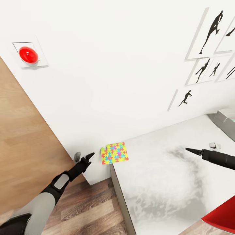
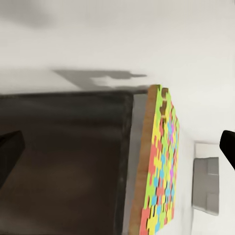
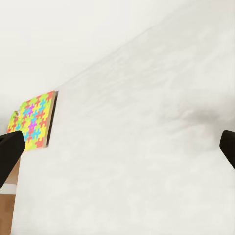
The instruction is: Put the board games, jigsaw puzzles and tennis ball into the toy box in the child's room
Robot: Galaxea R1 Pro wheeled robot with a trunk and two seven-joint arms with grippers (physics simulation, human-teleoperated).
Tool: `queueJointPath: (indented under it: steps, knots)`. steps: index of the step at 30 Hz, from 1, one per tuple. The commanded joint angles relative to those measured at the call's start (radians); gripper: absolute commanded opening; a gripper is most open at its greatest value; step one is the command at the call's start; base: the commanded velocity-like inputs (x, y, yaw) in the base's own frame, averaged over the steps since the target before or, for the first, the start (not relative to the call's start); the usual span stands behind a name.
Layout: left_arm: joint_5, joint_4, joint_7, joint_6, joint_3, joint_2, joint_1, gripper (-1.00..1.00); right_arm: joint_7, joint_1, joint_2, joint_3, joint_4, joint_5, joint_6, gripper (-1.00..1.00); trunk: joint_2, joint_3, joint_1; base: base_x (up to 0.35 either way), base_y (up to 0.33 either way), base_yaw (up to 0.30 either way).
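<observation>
Left claw (image 1: 88,157) off the table's (image 1: 156,182) left corner; cannot tell its gap. Jigsaw puzzle (image 1: 114,153) flat at table's far-left corner, roughly square, edges skewed slightly, overhanging the end. Right claw (image 1: 192,150) above table, fingers spread wide. Toy box (image 1: 225,122) far right.

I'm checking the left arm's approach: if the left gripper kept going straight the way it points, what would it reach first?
Probably the jigsaw puzzle at the table corner, ahead of the left gripper; depth is unclear.
</observation>
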State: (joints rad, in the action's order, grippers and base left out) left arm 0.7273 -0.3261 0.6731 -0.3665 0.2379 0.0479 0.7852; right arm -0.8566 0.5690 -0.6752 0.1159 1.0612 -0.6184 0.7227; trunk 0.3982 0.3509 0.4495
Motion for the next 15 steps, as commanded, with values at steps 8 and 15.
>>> queueJointPath:
  steps: [8, 15]
  knots:
    - [0.012, 0.019, -0.02, 0.01, 0.005, -0.005, 0.018, 1.0, 0.0, -0.002, 0.0, 0.001, 0.005, -0.003, 0.006, 1.0, 0.002, 0.002, 0.001, 0.0, 0.0, 0.0]
    - [0.013, 0.022, -0.024, 0.014, 0.002, -0.014, 0.022, 1.0, 0.003, -0.003, 0.001, 0.001, 0.006, -0.003, 0.006, 1.0, 0.002, 0.002, 0.001, 0.0, 0.0, -0.018]
